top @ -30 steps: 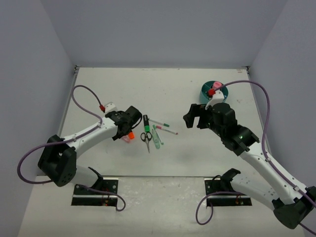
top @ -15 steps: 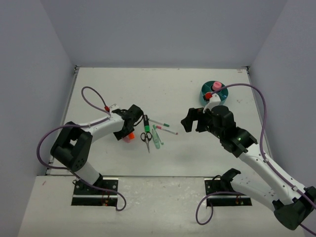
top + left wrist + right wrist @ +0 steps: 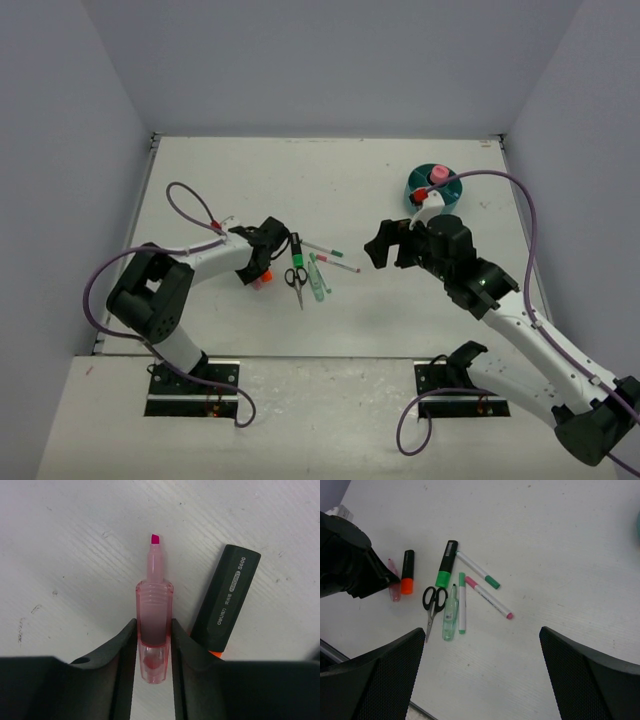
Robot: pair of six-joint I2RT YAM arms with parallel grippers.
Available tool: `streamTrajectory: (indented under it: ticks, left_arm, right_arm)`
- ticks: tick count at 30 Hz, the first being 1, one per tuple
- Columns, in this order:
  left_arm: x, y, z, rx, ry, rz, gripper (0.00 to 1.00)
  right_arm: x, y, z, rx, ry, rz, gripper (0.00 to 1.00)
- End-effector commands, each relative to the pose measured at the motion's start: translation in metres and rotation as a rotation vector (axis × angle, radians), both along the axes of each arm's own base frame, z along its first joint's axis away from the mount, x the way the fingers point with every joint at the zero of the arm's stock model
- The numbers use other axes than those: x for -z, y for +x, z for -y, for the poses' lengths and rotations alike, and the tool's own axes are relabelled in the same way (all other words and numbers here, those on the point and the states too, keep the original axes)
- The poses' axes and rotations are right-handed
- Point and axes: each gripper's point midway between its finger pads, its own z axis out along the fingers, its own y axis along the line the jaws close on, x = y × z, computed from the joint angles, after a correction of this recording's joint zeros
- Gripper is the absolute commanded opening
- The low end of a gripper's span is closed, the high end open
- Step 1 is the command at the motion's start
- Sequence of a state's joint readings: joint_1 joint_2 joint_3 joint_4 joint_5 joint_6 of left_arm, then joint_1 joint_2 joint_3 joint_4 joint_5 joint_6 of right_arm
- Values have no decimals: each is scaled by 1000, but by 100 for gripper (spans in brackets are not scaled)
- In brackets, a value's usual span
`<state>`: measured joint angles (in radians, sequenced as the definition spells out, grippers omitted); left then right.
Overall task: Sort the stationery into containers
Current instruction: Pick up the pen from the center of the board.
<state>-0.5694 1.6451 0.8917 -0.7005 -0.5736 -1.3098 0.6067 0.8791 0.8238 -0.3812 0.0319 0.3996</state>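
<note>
Stationery (image 3: 300, 265) sits in a loose cluster mid-desk (image 3: 300, 180), well apart from the round teal organizer (image 3: 447, 192) at the far right, where a pink-capped bottle (image 3: 439, 174) already stands, so we judge the sorting barely begun. Our right end effector (image 3: 481, 632) hangs released and empty to the right of the pile, while the left end effector (image 3: 153, 625) is clenched across the barrel of the uncapped pink highlighter (image 3: 154, 600). Just beside it lies the black-capped orange highlighter (image 3: 227, 597), close enough that we think a lift could nudge it; scissors (image 3: 434, 602), green highlighter (image 3: 445, 565) and thin pens (image 3: 479, 571) lie untouched.
</note>
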Motion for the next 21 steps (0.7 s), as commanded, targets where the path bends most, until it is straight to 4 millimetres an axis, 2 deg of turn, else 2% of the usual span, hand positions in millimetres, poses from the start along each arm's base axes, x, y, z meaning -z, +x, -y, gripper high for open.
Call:
streamTrajectory:
  ticks: [1, 3, 6, 8, 10, 11, 12, 13, 14, 15, 17, 18, 21]
  left_arm:
    - [15, -16, -14, -57, 10, -12, 20]
    - [8, -18, -17, -60, 2, 15, 2]
    - [-15, -6, -10, 6, -46, 99, 0]
    - [-24, -6, -5, 91, -60, 116, 0]
    - [-60, 9, 21, 256, -159, 258, 0]
    - [-71, 11, 28, 292, -193, 306, 0]
    - [-88, 12, 36, 335, -245, 377, 0]
    - [-107, 12, 46, 375, -296, 455, 0]
    - [-128, 11, 55, 415, -347, 535, 0]
    - [-137, 7, 66, 467, -387, 564, 0]
    - [-167, -2, 89, 574, -478, 660, 0]
    - [-188, -4, 98, 609, -524, 726, 0]
    - [-211, -17, 123, 708, -600, 784, 0]
  right_arm:
    - [-13, 3, -4, -18, 42, 73, 99]
    - [-15, 1, -6, -28, 65, 90, 99]
    - [-21, -6, -16, -92, 111, 103, 99]
    - [-24, -12, -28, -158, 146, 99, 99]
    - [-24, -25, -47, -268, 221, 68, 99]
    - [-32, -26, -55, -299, 270, 87, 99]
    - [-27, -30, -61, -317, 312, 51, 99]
    - [-30, -37, -71, -365, 384, 27, 99]
    - [-34, -47, -81, -423, 459, 4, 99]
    - [-41, -52, -91, -482, 506, 11, 98]
    - [-32, -64, -107, -530, 546, -50, 97]
    - [-32, -62, -113, -517, 552, -37, 96]
    - [-30, -76, -140, -527, 554, -45, 92]
